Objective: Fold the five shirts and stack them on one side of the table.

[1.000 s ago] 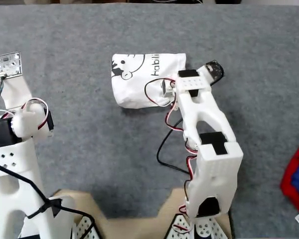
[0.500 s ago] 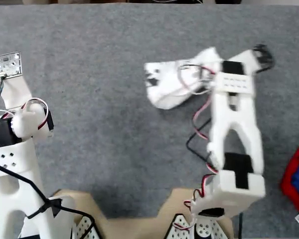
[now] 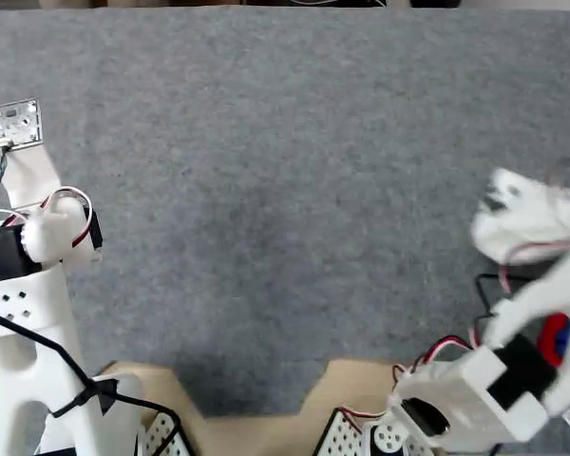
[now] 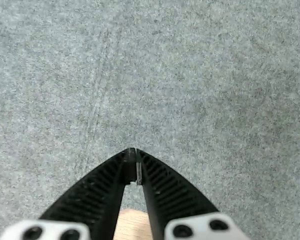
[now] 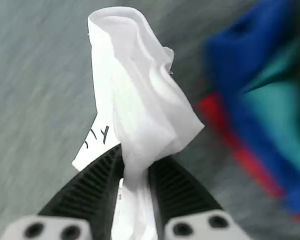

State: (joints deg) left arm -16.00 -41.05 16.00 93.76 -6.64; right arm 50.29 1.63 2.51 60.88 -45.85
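A folded white shirt (image 3: 527,214) with black print hangs off the table at the far right, carried by the right arm (image 3: 494,380). In the right wrist view my right gripper (image 5: 135,172) is shut on the white shirt (image 5: 140,110), which droops from its black fingers. Beyond it lies a pile of blue, teal and red shirts (image 5: 260,100); the same pile (image 3: 560,342) peeks out at the table's right edge in the high view. My left gripper (image 4: 134,167) is shut with nothing in it, well above bare grey felt, and the left arm (image 3: 28,285) stands at the left.
Grey felt (image 3: 266,190) covers the table. A small silver plate on a bracket (image 3: 14,128) sits at the far left. Tan base plates (image 3: 228,418) lie along the near edge under both arms.
The right arm has swung from the table's middle to the far right, carrying the white shirt with it toward the coloured pile. The left arm has not moved.
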